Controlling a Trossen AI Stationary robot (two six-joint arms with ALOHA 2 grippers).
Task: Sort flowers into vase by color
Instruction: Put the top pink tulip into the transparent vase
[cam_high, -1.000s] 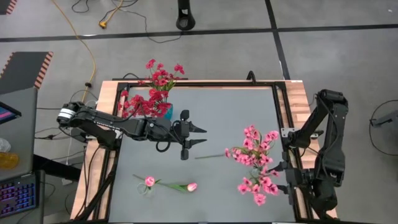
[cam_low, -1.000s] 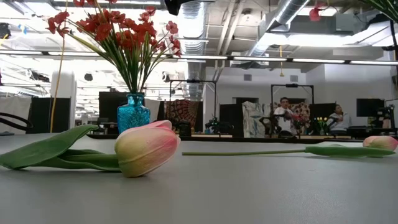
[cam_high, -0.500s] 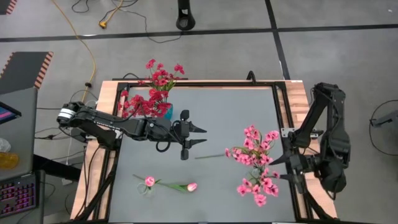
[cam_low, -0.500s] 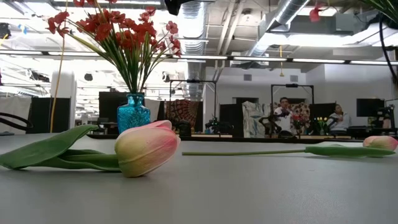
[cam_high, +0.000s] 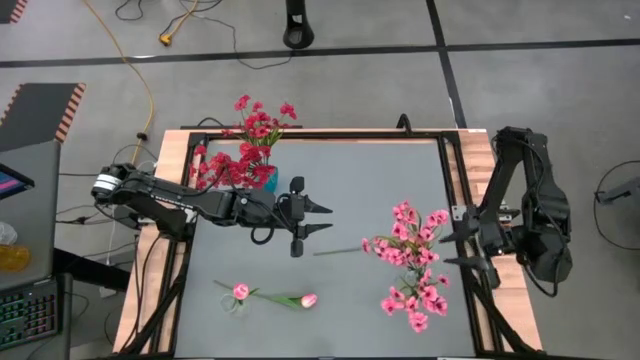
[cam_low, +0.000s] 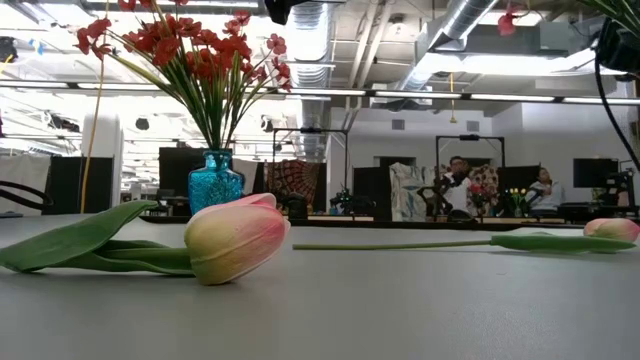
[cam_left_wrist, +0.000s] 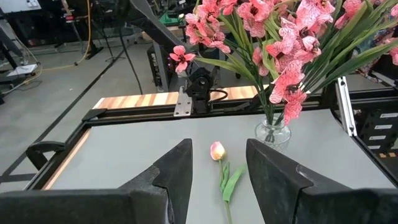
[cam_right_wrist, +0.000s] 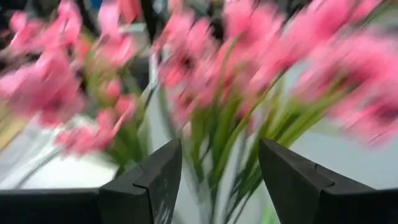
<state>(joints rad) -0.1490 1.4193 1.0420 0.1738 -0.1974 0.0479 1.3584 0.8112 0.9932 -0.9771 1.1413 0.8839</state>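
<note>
1. The deep red flowers (cam_high: 245, 150) stood in a blue vase (cam_high: 268, 178) at the table's (cam_high: 350, 190) far left, just behind the left arm.
2. The left claw (cam_high: 318, 220) hung over the table's middle, fingers parted and empty, pointing toward the right side.
3. Two pale pink tulip buds lay flat on the table on the near side of the left claw: one bud (cam_high: 240, 291) back toward the left, the other bud (cam_high: 309, 300) closer to the claw.
4. A third tulip (cam_left_wrist: 217, 151) lay just ahead of the left claw's fingertips, its stem (cam_high: 338, 251) pointing back toward them.
5. The pink flowers (cam_high: 412, 262) stood in a clear glass vase (cam_left_wrist: 272, 132) between the two claws.
6. The right claw (cam_high: 456, 250) hovered at the table's right edge, just beside the pink flowers, fingers spread wide and holding nothing.
</note>
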